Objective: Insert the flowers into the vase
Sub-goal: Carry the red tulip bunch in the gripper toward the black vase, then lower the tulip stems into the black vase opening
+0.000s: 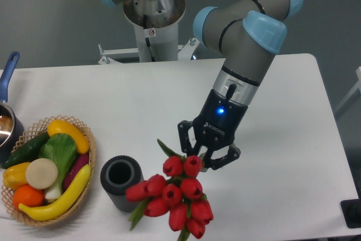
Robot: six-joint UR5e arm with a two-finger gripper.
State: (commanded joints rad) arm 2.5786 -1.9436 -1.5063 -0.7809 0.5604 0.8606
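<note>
Your arm [248, 55] reaches down from the back of the table [169, 94], elbow high, wrist tilted so the gripper [206, 156] points toward the front edge and a little to the left. A blue light glows on the wrist. The jaws are clamped on the flowers [172, 196] up at the stems, and the red buds hang below and in front of the fingers, fanned out toward the front edge. One green leaf sticks out to the left of the gripper, another droops under the bunch.

The vase [123, 183] stands upright near the front edge, left of the middle, mouth open to the camera. The leftmost bud overlaps its right side in this view; you can't tell whether it touches. The stems are nowhere near the mouth: the bunch sits to the right of the vase, buds first.

Further left, at the front left corner, there's a wicker basket [87, 139] full of vegetables and fruit, just beside the vase but apart from it. A blue-handled pot [7, 122] pokes in at the left edge behind the basket. The arm's base [152, 9] stands beyond the back edge.
</note>
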